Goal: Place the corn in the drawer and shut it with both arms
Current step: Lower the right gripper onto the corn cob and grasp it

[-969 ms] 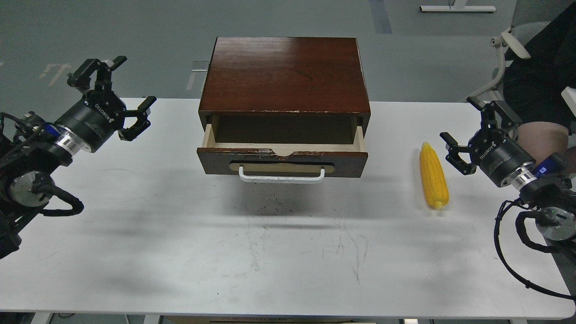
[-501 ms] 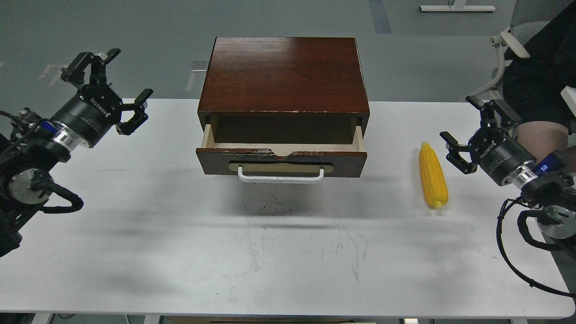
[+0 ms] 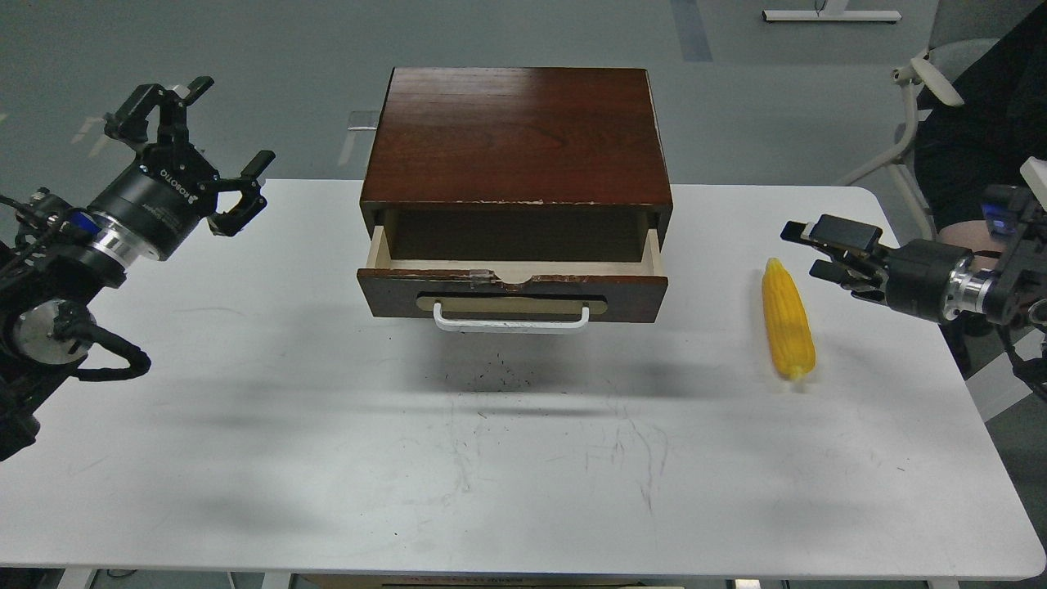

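Observation:
The yellow corn [image 3: 788, 317] lies on the white table [image 3: 491, 458], to the right of the cabinet, pointed end away from me. The drawer [image 3: 513, 288] of the dark brown cabinet [image 3: 517, 135] stands pulled out; what shows of its pale inside is empty, and its white handle [image 3: 511, 321] faces me. My left gripper [image 3: 217, 131] is open and empty, raised over the table's far left, well left of the cabinet. My right gripper [image 3: 806, 249] is open and empty, turned on its side, just right of the corn's tip and above it, not touching it.
A person in dark clothes [image 3: 981, 123] sits on a white chair [image 3: 920, 78] past the table's far right corner, close behind my right arm. The table's right edge [image 3: 973, 384] runs near the corn.

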Available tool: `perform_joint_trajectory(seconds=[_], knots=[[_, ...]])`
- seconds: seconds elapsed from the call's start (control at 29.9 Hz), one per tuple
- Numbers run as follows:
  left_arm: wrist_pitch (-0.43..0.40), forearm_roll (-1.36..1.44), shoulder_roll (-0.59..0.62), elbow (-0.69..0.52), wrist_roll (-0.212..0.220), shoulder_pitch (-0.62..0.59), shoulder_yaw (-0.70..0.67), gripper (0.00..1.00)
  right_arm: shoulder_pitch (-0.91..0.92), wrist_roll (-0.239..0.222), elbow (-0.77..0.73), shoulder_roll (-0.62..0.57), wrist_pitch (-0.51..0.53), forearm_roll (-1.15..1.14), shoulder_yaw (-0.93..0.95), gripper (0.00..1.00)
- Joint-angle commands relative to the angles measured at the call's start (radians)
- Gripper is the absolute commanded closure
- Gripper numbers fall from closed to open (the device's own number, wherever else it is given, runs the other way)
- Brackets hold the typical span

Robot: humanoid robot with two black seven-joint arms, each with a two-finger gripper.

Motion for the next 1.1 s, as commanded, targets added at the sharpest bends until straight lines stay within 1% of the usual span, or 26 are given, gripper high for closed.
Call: perform_joint_trajectory(seconds=[0.0,0.1,0.3,0.4,0.5,1.07], knots=[[0.0,0.001,0.002,-0.001,0.002,-0.002,0.0,0.0,0.089,0.0,-0.029,0.034,-0.093,-0.043,-0.204,0.0],[0.0,0.004,0.002,-0.001,0.002,0.0,0.0,0.0,0.147,0.0,-0.094,0.092,-0.141,-0.044,-0.339,0.0],[0.0,0.004,0.002,-0.001,0.002,-0.002,0.0,0.0,0.15,0.0,-0.183,0.171,-0.149,-0.044,-0.395,0.0],[0.0,0.004,0.003,-0.001,0.002,-0.002,0.0,0.0,0.152,0.0,-0.2,0.197,-0.15,-0.044,-0.44,0.0],[0.0,0.004,0.005,-0.001,0.002,-0.002,0.0,0.0,0.156,0.0,-0.214,0.2,-0.152,-0.044,-0.473,0.0],[0.0,0.004,0.002,-0.001,0.003,0.0,0.0,0.0,0.137,0.0,-0.264,0.232,-0.152,-0.044,-0.507,0.01]])
